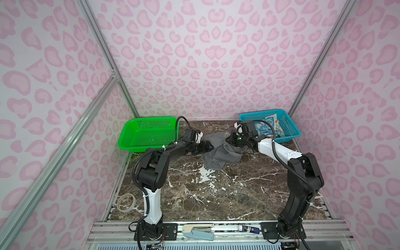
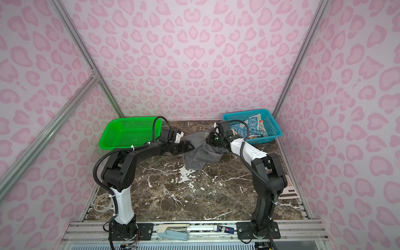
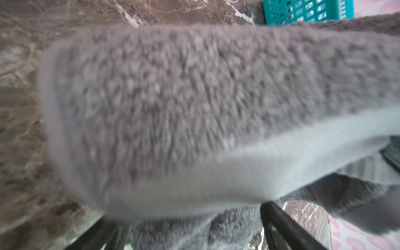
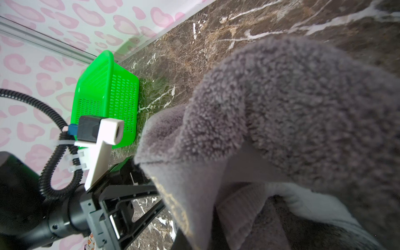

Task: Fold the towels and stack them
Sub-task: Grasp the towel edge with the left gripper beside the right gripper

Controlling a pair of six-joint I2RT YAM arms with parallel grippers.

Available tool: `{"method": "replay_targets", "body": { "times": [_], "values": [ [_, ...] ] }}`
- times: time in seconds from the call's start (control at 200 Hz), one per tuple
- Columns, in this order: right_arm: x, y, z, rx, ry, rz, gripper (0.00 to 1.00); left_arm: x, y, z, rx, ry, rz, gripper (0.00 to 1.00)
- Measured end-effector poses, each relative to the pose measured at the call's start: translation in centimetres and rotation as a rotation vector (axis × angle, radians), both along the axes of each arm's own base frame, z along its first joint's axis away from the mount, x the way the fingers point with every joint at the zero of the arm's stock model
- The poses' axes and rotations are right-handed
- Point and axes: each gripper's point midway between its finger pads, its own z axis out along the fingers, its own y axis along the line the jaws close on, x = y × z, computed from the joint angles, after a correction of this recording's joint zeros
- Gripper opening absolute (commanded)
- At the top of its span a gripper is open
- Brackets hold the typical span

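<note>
Grey towel [image 1: 218, 152] is soft, thick and floppy, so it sags. Your right claw [image 1: 228, 138] pinches it bunched; left claw [image 1: 210, 147] stands wide. Grab a hemmed corner.

Even light; grey towel [image 3: 194, 108] blurred

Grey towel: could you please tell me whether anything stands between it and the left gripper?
Nothing visible does. The left gripper stands open at the grey towel, which the right gripper holds raised.
</note>
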Motion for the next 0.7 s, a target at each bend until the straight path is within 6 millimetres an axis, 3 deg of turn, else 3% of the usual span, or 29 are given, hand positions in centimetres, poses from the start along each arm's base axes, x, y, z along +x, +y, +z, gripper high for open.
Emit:
{"method": "replay_targets", "body": {
  "times": [0.13, 0.305, 0.35, 0.425, 0.595, 0.7],
  "values": [
    [0.1, 0.0, 0.1, 0.016, 0.002, 0.009, 0.0, 0.9, -0.2, 0.0, 0.004, -0.02, -0.005, 0.77],
    [0.1, -0.1, -0.1, 0.03, 0.008, 0.022, 0.0, 2.2, -0.6, 0.6, 0.0, -0.056, 0.0, 0.5],
    [0.1, 0.0, -0.2, 0.03, 0.007, 0.032, 0.0, 2.4, -0.5, 0.7, 0.001, -0.059, 0.003, 0.38],
    [-0.1, 0.1, -0.2, 0.031, 0.007, 0.049, 0.0, 2.7, -0.3, 0.9, 0.001, -0.072, 0.004, 0.05],
    [-0.4, -0.1, -0.3, 0.021, 0.008, 0.07, 0.0, 3.2, 0.6, 1.7, -0.002, -0.093, 0.011, 0.04],
    [-0.5, -0.3, -0.2, 0.013, 0.006, 0.085, 0.0, 3.5, 1.4, 3.8, -0.016, -0.123, 0.022, 0.04]
  ]
}}
